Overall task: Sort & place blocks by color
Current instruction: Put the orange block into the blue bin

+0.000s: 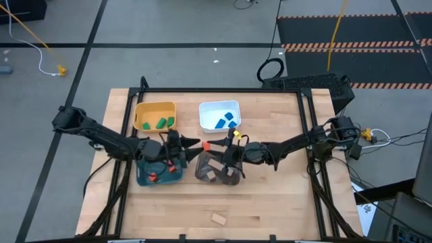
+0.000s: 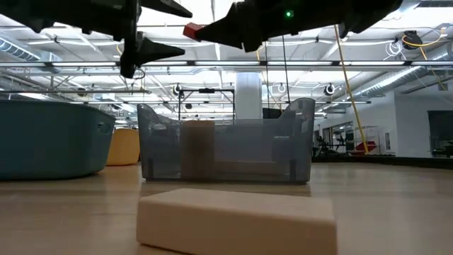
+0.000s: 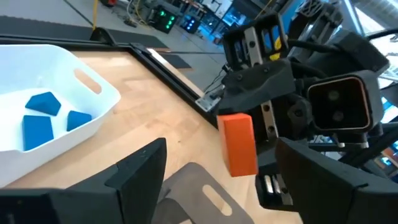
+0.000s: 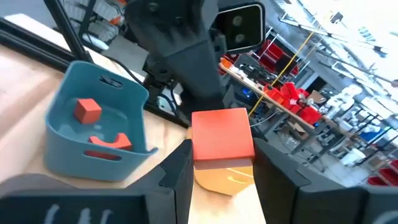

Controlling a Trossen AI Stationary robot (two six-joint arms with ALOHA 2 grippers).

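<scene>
A red-orange block (image 3: 238, 142) hangs in the air over the back-left edge of the grey bin (image 1: 202, 171). My right gripper (image 4: 221, 171), reaching in level from the table's right, is shut on it. My left gripper (image 3: 219, 167) faces it from the left, open wide. Its fingertips (image 2: 185, 51) stand just short of the block's free end without touching. Two red-orange blocks (image 4: 87, 109) lie in the teal bin. Tan blocks (image 1: 212, 175) lie in the grey bin, and one tan block (image 1: 217, 218) rests flat near the table's front edge. My right gripper pinches the red-orange block's two opposite sides (image 4: 199, 149) between its two fingers. The fingers lie level and point toward the table's left. The block's free end (image 2: 192, 30) sticks out past the fingertips toward my left gripper. It is lifted clear of both bins.
A yellow bin (image 1: 143, 108) with green blocks stands at the far left. A white bin (image 1: 206, 108) with blue blocks stands beside it. The near part of the table holds only the single tan block (image 2: 237, 219).
</scene>
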